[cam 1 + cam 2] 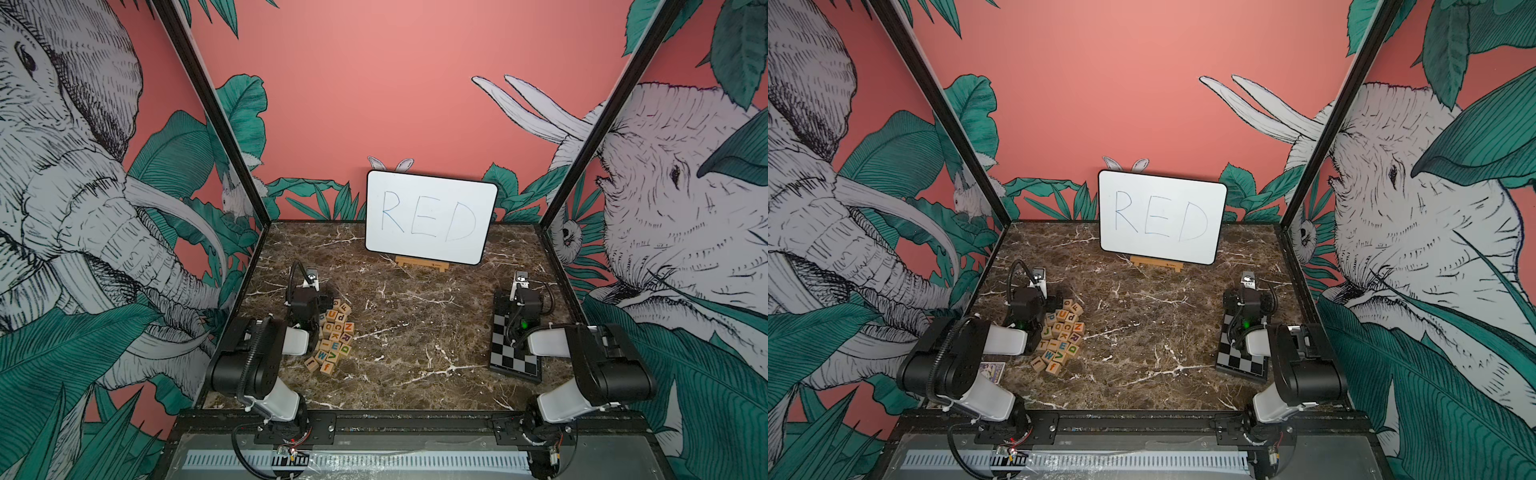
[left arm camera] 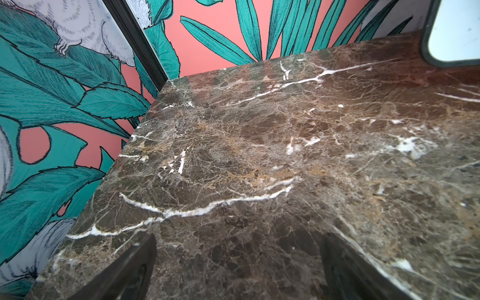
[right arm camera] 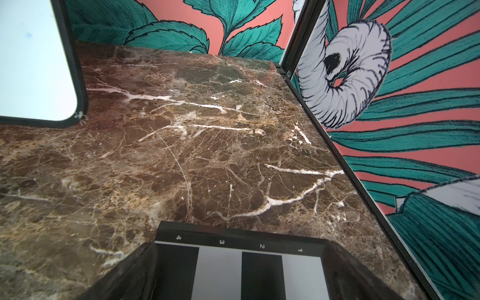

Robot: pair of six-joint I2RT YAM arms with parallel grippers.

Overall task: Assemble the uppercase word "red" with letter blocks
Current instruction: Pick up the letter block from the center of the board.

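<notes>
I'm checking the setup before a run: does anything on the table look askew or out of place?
The whiteboard sits slightly crooked on its wooden easel, right side lower. The letter blocks lie in a jumbled heap beside the left arm, letters turned every way. Nothing looks spilled or broken.

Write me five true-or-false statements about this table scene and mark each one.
1. The blocks lie in one heap beside the left arm. True.
2. The whiteboard reads BLUE. False: it reads RED.
3. The right hand hangs above the chequered board. True.
4. The left hand grips a block. False: it is open and empty over the bare table.
5. Three blocks already stand apart as a word. False: all lie in the heap.
</notes>
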